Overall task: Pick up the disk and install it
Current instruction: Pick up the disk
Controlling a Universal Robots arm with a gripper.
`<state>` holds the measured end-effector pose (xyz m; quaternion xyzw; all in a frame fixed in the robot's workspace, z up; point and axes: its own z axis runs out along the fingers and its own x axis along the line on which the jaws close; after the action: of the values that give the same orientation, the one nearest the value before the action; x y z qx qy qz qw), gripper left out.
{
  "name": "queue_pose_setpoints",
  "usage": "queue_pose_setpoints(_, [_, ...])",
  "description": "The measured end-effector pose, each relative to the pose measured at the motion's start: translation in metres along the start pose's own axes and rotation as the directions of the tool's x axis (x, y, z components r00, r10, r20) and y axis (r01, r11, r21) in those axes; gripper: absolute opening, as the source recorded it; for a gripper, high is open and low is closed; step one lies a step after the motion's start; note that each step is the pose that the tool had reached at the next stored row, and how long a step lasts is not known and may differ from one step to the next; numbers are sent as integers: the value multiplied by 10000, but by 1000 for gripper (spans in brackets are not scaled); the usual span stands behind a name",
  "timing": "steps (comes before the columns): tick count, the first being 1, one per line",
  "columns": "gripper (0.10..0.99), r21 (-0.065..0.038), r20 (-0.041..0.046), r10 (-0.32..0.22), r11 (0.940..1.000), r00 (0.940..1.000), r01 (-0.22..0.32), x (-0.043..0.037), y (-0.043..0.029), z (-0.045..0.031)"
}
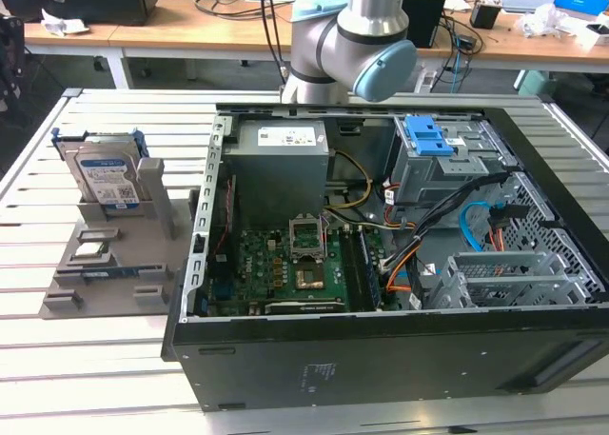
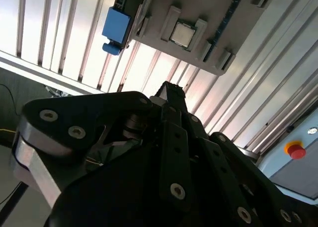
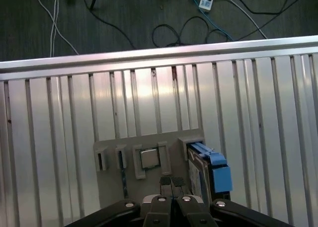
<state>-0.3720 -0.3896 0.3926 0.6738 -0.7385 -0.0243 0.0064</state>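
One closed end effector (image 3: 172,181); one disk (image 3: 216,173) upright in one grey stand (image 3: 110,187)

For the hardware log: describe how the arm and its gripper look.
The arm is a silver-grey metal tube with rounded joints, one closed by a light blue joint cap. The gripper is matte black in both wrist views: flat linked bars pinned with round silver screws, tapering to two small dark pads.

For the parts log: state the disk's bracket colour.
Blue; bracket shows best in the first wrist view.
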Motion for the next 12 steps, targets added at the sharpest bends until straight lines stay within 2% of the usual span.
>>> queue_pose_setpoints(6, [114, 0, 0, -4, 10000, 10000, 4, 0, 0, 0])
queue_pose_setpoints(7, [169, 0, 0, -5, 10000, 10000, 5, 0, 0, 0])
queue_pose_setpoints(8, [294, 0, 0, -6, 10000, 10000, 6, 0, 0, 0])
queue_pose_setpoints(10, [294, 0, 0, -6, 10000, 10000, 6, 0, 0, 0])
queue_pose_setpoints(11, [357, 0, 0, -8, 10000, 10000, 8, 0, 0, 0])
queue_pose_setpoints(12, [475, -1, 0, -9, 10000, 10000, 9, 0, 0, 0])
